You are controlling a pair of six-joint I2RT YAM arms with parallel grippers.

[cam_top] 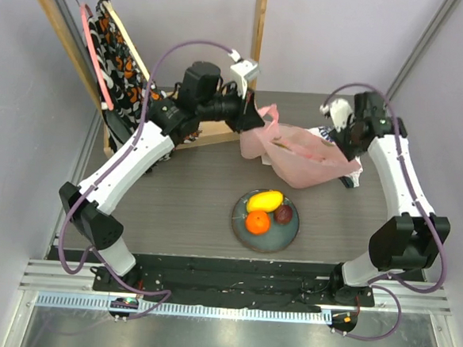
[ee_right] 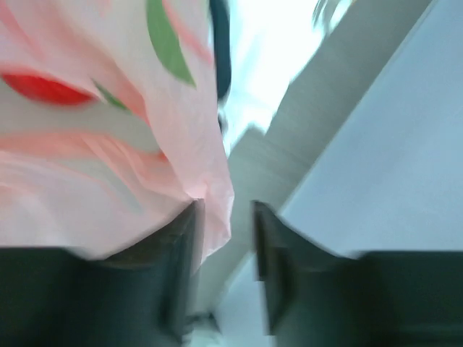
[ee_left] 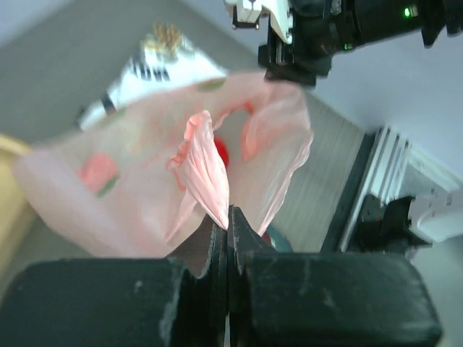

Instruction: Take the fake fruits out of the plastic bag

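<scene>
Left wrist view | left gripper (ee_left: 228, 217) pinched shut on thin pink plastic bag (ee_left: 145, 195) | right gripper (ee_right: 226, 217) fingers a little apart, bag edge between | right one needed closing before slow tipping

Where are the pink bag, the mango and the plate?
pink bag (cam_top: 299, 167), top view, its side wall.
mango (cam_top: 265, 200), top view, its middle.
plate (cam_top: 262, 244), top view, its near rim.

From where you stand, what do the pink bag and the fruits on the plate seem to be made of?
The pink bag looks like thin plastic film: it is translucent, crinkled and hangs in limp folds. The fruits look like glossy moulded plastic, with smooth skins and strong colours, though looks alone cannot settle it.
</scene>
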